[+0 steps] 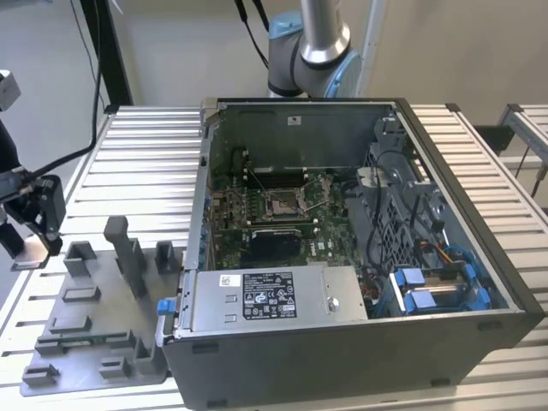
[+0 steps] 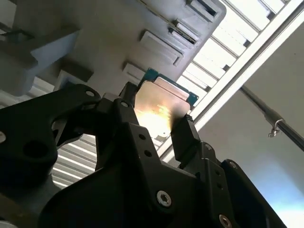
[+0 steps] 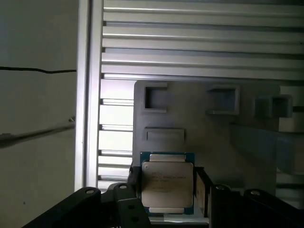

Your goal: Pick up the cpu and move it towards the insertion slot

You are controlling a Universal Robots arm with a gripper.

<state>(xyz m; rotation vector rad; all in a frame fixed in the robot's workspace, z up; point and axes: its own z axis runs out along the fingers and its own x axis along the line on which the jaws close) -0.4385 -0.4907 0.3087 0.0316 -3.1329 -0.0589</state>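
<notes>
1. Case (image 1: 342, 300) lies open on the counter (image 1: 145, 163); its side wall stands between tray (image 1: 86, 334) and slot (image 1: 282, 203), so the carry should likely clear it.
2. Gripper (image 3: 167, 189), above the tray and well apart from the slot, grips the cpu (image 3: 167, 173) by opposite edges; best kept level.

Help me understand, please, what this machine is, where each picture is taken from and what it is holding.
It is a single robot arm working at a slatted metal table. The exterior view comes from a camera off the arm: it shows an open computer case with the insertion slot on its green board, and a grey tray beside it. Both wrist views come from cameras riding on the arm. They show the end effector shut on the cpu, a small square plate, with the tray behind it.
</notes>
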